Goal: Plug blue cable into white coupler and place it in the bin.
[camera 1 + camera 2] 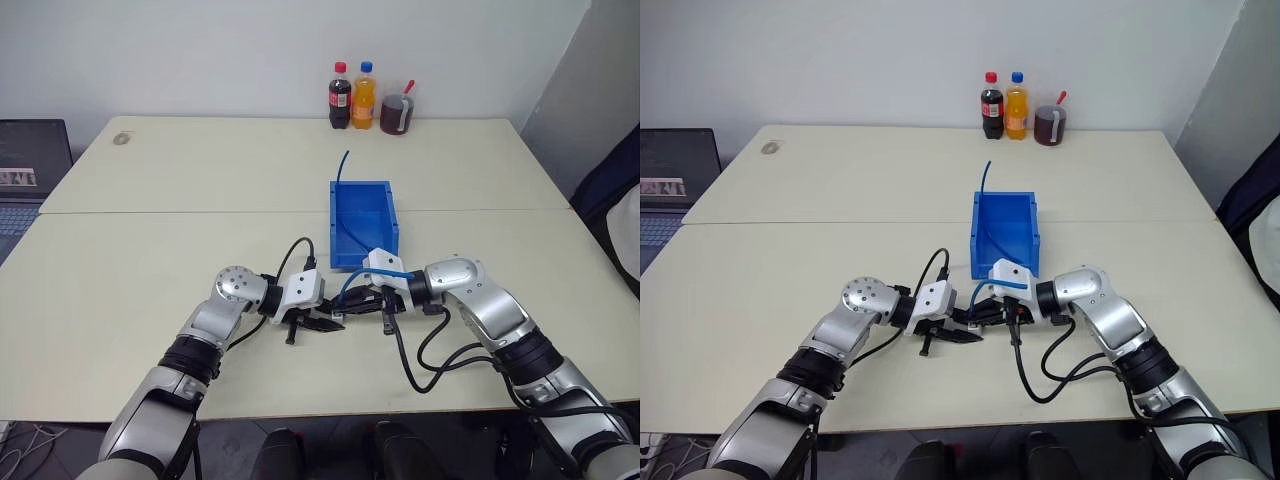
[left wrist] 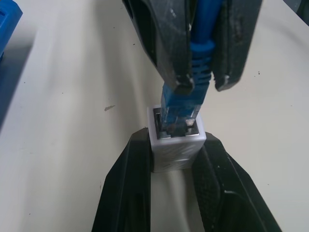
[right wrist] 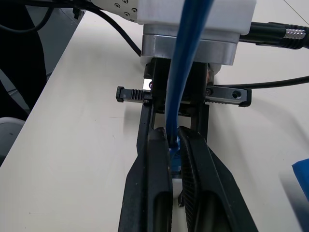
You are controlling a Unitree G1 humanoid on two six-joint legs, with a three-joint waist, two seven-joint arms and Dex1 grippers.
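On the far left, a laptop [image 1: 28,170] sits off the counter's [image 1: 150,260] left edge, and the wide pale surface between it and the arms lies bare. The left gripper [image 1: 318,324] hovers just above the counter near its front edge, fingers clamped on the white coupler [image 2: 176,145]. Meeting it from the other side, the right gripper [image 1: 362,304] is closed tight on the blue cable [image 3: 186,63] just behind its plug, and the plug's tip sits in the coupler's socket. The cable arcs up over the right wrist. Just behind the two grippers stands the bin [image 1: 364,190], its front lip facing them, with a thin blue cord rising from its back left corner. Bottles [image 1: 352,96] and a jug [image 1: 396,113] line the far edge, close together.
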